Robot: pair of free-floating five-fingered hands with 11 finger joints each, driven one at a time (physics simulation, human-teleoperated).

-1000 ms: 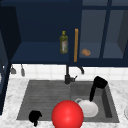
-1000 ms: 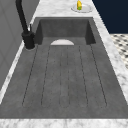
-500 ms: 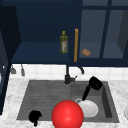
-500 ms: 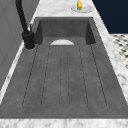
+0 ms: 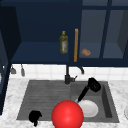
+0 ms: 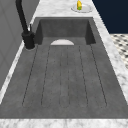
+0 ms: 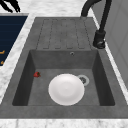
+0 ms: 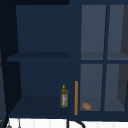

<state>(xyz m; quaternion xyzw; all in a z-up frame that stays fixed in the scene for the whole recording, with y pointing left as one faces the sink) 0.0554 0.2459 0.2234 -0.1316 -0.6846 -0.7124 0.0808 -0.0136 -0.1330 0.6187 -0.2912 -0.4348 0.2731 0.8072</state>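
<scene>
Right hand (image 5: 93, 84) hangs above the back right of the basin (image 7: 25, 82), seen in the front view as a rounded black mass with one long thin dark part running down and to the left, its tip ending at the upper left rim of the plate (image 5: 88, 108). Whether that tip touches the rim or stops just short, cannot tell; whether the remaining fingers are curled or straight, cannot tell, and nothing is visibly clasped. The plate is white, round and shallow, lying flat on the basin floor, right way up, just beside the drain (image 7: 83, 79) in the right side view. Judgement: rigid glazed ware, moderately heavy for its thickness, smooth and likely slippery, and it would chip or crack if dropped on the hard basin. Lying flat, it offers no purchase from above; the raised rim is the place to take hold, with thumb over and fingers under the edge, after tipping one side up. Left hand (image 5: 34, 116) hangs low at the front left corner of the sink, over the draining board (image 6: 65, 75), fingers extended and apart, holding nothing. A red ball (image 5: 67, 114) shows between the hands, overlapping the plate's left side in the front view. Black faucet (image 5: 67, 75) stands behind the basin. Above, the cabinet shelf holds a bottle (image 5: 63, 42).
</scene>
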